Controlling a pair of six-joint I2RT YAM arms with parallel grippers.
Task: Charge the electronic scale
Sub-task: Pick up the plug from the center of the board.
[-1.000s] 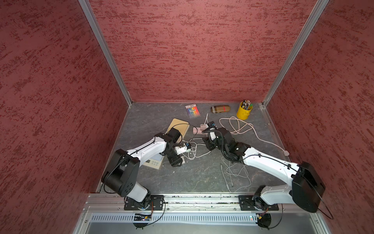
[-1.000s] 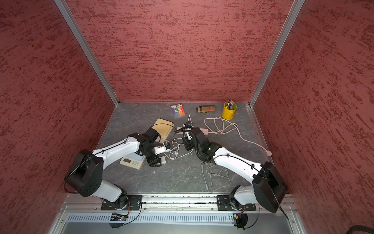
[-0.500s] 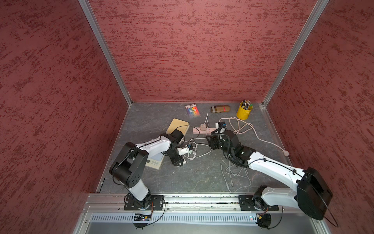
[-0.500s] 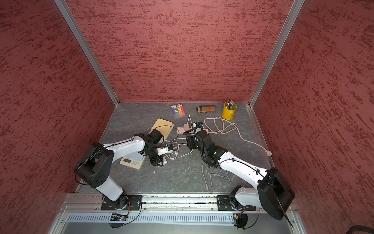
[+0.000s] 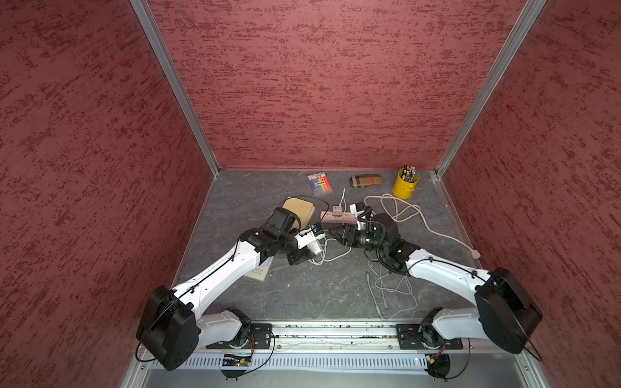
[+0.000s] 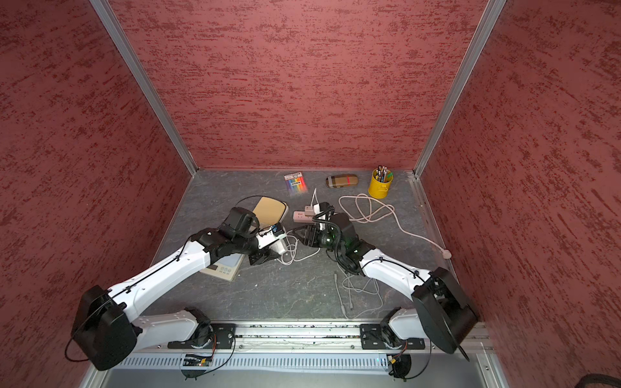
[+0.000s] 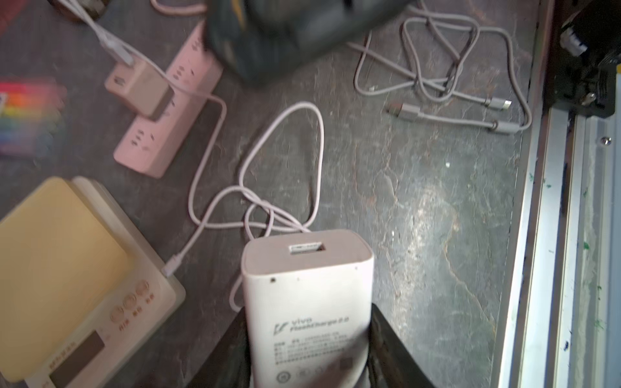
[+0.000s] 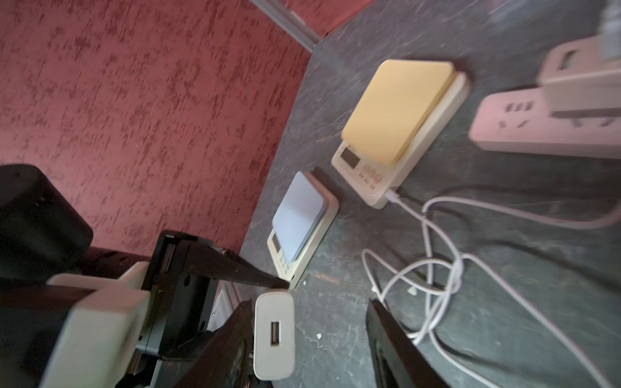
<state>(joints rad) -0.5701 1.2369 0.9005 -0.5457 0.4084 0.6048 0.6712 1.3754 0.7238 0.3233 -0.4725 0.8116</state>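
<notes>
Reads "vivo" on the charger [image 7: 307,302], with "FlashCharge 2.0" just beneath and a slanted logo mark beside it. Lower on the same face, lines of fine print and round marks, too blurred to read. On the scale [image 7: 134,312], red button labels, illegible. On the marker pack [image 5: 320,181], a header too small to read.

Above the grey desk [image 5: 302,295], a white charger [image 5: 315,247] is held at the tip of the left end effector [image 5: 307,252]. The right end effector [image 5: 335,235] is pointed toward it, near but apart. A pink power strip [image 5: 337,219] (one adapter [image 5: 336,211] plugged in) is laid just behind them, beside a tan-topped scale [image 5: 300,209].
</notes>
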